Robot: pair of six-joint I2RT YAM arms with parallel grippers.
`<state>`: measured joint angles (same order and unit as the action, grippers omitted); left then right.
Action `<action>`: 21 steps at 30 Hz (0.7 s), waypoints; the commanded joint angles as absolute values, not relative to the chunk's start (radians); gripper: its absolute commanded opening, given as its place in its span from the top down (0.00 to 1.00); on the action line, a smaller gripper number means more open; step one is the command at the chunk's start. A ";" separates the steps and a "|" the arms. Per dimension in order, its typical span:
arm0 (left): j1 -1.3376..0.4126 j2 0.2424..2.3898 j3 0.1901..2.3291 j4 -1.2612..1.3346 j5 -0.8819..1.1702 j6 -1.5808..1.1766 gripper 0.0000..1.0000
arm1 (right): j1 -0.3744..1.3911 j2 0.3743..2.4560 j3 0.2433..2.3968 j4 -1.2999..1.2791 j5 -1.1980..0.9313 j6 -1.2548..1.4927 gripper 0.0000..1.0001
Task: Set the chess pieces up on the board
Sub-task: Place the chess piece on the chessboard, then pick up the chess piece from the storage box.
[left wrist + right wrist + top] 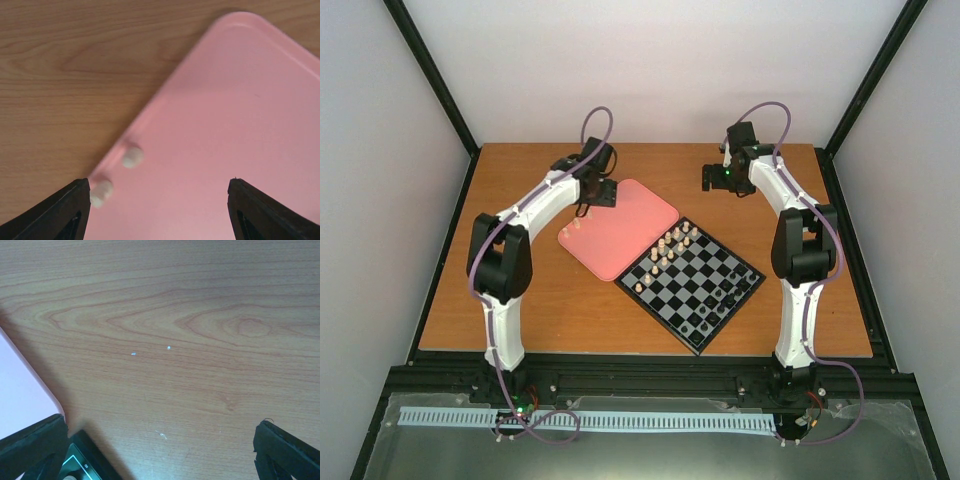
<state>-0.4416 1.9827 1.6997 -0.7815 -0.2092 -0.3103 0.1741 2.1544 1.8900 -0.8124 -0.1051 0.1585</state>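
The board [692, 286] lies turned like a diamond at the table's middle right. Cream chess pieces [670, 246] stand in rows along its far-left side. Three more cream pieces [132, 156] [101, 192] rest on the pink tray [225, 125] near its edge. My left gripper [159, 184] hovers open over that tray edge. Its left fingertip [80, 192] is well above the pieces, and nothing sits between the jaws. My right gripper [160, 424] is open over bare wood beyond the board's far corner [82, 457], holding nothing.
Small black pieces [722, 300] stand along the board's near-right side. The pink tray [618, 228] lies left of the board, almost touching it. Its corner [20, 395] shows in the right wrist view. Black frame rails border the table.
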 commanded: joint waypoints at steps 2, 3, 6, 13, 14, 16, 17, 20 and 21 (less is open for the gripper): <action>-0.370 2.085 1.780 -0.804 -0.198 -0.289 0.24 | 0.167 2.172 1.922 -0.817 -0.111 0.164 0.00; -0.364 2.100 1.783 -0.799 -0.199 -0.286 0.24 | 0.167 2.172 1.922 -0.817 -0.110 0.161 0.00; -0.347 2.139 1.795 -0.789 -0.206 -0.284 0.29 | 0.167 2.174 1.926 -0.819 -0.103 0.158 0.00; -0.325 2.212 1.844 -0.792 -0.199 -0.290 0.44 | 0.167 2.189 1.938 -0.826 -0.098 0.156 0.00; -0.324 2.222 1.851 -0.794 -0.201 -0.289 0.47 | 0.167 2.190 1.940 -0.827 -0.097 0.156 0.00; -0.320 2.235 1.865 -0.800 -0.201 -0.288 0.48 | 0.167 2.193 1.944 -0.829 -0.094 0.155 0.00; -0.317 2.242 1.868 -0.804 -0.199 -0.290 0.50 | 0.168 2.194 1.945 -0.829 -0.092 0.155 0.00; -0.311 2.258 1.875 -0.808 -0.194 -0.295 0.55 | 0.167 2.197 1.947 -0.831 -0.086 0.153 0.00; -0.309 2.262 1.876 -0.810 -0.194 -0.296 0.56 | 0.167 2.198 1.947 -0.832 -0.086 0.153 0.00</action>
